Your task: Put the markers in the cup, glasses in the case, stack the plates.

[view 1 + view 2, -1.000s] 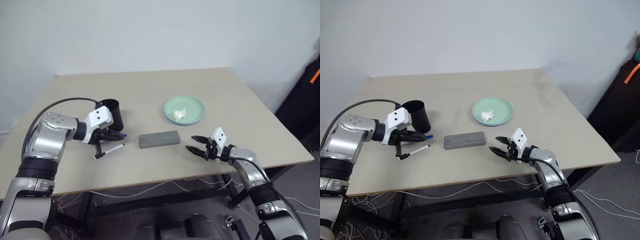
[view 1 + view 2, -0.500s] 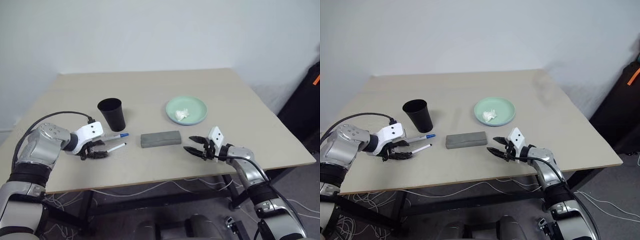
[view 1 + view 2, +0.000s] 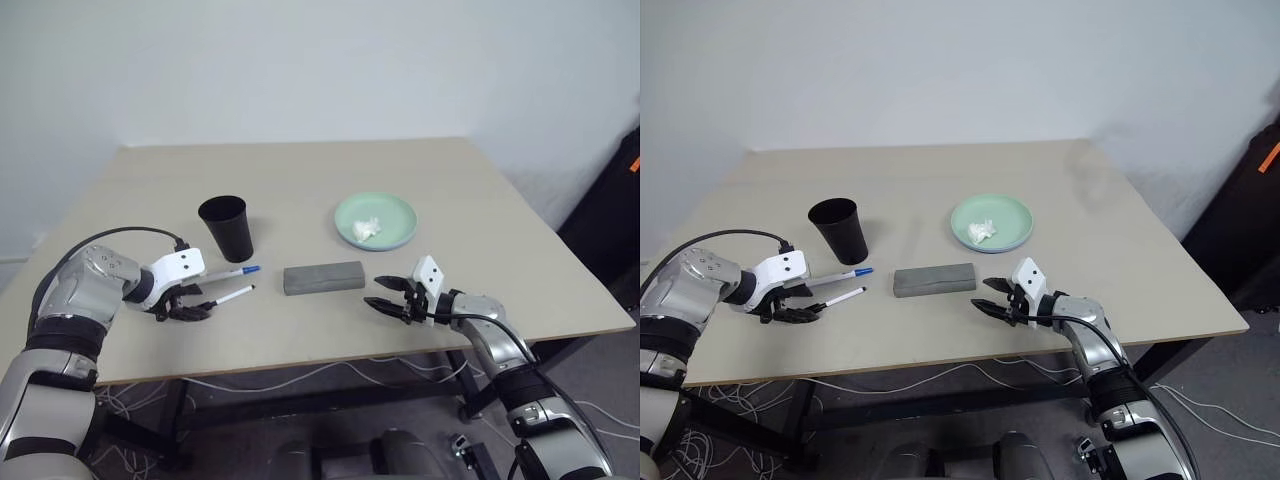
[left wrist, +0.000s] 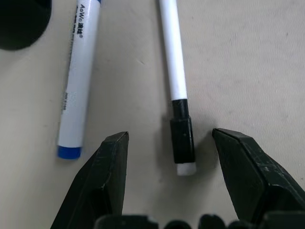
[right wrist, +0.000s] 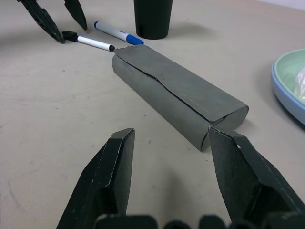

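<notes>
Two markers lie just beside the black cup; our left gripper straddles the black-capped one, jaws spread, and our right gripper gapes empty.

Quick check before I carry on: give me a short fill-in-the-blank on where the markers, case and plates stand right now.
1. The left end effector stands open around the tail end of the ____-capped marker.
2. The blue-capped marker lies on the table beside the black ____.
3. The crumpled white wad sits on the ____ green plate.
4. The grey case is ____.

Missing words: black; cup; mint; closed
</notes>
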You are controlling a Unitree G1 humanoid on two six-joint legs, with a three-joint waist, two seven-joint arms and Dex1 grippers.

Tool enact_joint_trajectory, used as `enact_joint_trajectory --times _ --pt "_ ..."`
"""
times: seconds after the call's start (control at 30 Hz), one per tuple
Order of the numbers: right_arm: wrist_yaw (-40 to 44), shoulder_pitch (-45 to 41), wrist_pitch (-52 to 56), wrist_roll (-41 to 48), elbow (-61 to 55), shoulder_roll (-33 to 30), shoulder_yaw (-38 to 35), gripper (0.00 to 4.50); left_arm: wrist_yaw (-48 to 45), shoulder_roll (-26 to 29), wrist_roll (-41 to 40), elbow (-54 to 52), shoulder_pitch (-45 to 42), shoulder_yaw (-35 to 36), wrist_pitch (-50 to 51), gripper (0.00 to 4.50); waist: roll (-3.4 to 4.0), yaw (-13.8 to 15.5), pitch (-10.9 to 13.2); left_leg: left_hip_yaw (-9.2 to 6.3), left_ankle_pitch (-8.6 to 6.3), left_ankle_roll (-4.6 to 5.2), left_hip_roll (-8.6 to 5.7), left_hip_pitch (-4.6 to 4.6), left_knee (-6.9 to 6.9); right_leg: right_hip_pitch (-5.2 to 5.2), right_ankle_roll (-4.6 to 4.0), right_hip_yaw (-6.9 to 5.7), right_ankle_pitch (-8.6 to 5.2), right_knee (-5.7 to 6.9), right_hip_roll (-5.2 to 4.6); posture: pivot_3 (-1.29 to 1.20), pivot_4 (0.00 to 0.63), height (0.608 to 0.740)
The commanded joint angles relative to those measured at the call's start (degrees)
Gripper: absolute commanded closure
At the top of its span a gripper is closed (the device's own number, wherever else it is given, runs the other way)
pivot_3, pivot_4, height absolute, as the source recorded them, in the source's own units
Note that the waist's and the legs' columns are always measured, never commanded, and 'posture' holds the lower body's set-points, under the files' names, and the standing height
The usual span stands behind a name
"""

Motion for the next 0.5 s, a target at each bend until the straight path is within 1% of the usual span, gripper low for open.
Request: enact_joint_trajectory --times 0.03,0.07,0.1,0.2,0.23,0.27,0.4,0.5 --pt "-0.05 -0.92 -0.21 0.47 -2.48 0.01 -0.66 1.84 -0.03 -1.65 1.35 2.98 -2.31 -1.14 -1.11 1.57 0.03 0.01 0.0 0.01 0.0 -0.01 -0.02 0.01 0.0 0.01 0.0 0.0 0.0 0.01 -0.01 0.0 0.0 0.74" --pt "-0.14 -0.89 -0.18 0.47 -2.53 0.03 -0.7 1.84 -0.05 -2.13 1.64 4.03 -2.68 -1.3 -1.41 1.57 0.04 0.01 -0.01 0.0 0.0 -0.01 -0.02 0.03 0.01 0.02 0.0 0.0 0.0 0.02 -0.02 0.0 0.0 0.74" --pt "-0.26 -0.85 -0.17 0.45 -2.58 0.05 -0.74 1.84 0.03 -2.6 1.91 4.93 -3.01 -1.41 -1.67 1.74 0.06 0.04 -0.02 0.0 0.0 -0.01 -0.02 0.05 0.01 0.03 0.0 -0.02 0.0 0.03 -0.03 0.0 0.0 0.74" --pt "-0.62 -0.73 -0.17 0.4 -2.71 0.08 -0.85 1.84 -0.58 -3.48 1.84 5.96 -3.56 -1.08 -2.25 2.4 0.25 0.14 -0.09 -0.03 0.0 -0.01 -0.02 0.1 0.02 0.04 0.0 -0.1 0.0 0.04 -0.11 0.0 0.0 0.74" --pt "-0.75 -0.62 -0.18 0.39 -2.8 0.07 -0.89 1.84 -1.02 -3.73 1.43 5.78 -3.7 -0.69 -2.24 2.81 0.26 0.2 -0.09 -0.06 0.0 -0.01 -0.01 0.1 0.02 0.05 0.0 -0.14 0.0 0.07 -0.17 0.0 0.0 0.74" --pt "-0.84 -0.49 -0.2 0.38 -2.9 0.05 -0.89 1.84 -1.4 -3.9 1.09 5.55 -3.85 -0.36 -2.2 3.08 0.27 0.29 -0.09 -0.08 0.0 -0.01 -0.02 0.1 0.02 0.05 0.0 -0.17 0.01 0.08 -0.2 0.0 0.0 0.74" --pt "-1.07 -0.35 -0.23 0.4 -3.0 0.05 -0.83 1.84 -1.74 -4.16 0.51 4.76 -4.47 0.5 -2.17 4.47 0.28 0.46 -0.09 -0.15 0.01 0.01 0.01 0.09 0.02 0.06 -0.01 -0.29 0.01 0.1 -0.34 0.0 0.0 0.74" --pt "-1.22 -0.43 -0.22 0.34 -2.96 0.16 -0.8 1.84 -1.77 -4.18 0.11 3.96 -4.76 1.05 -2.12 4.48 0.27 0.46 -0.09 -0.13 0.02 0.03 0.01 0.08 0.02 0.06 0.0 -0.31 0.01 0.1 -0.44 0.0 0.0 0.74"
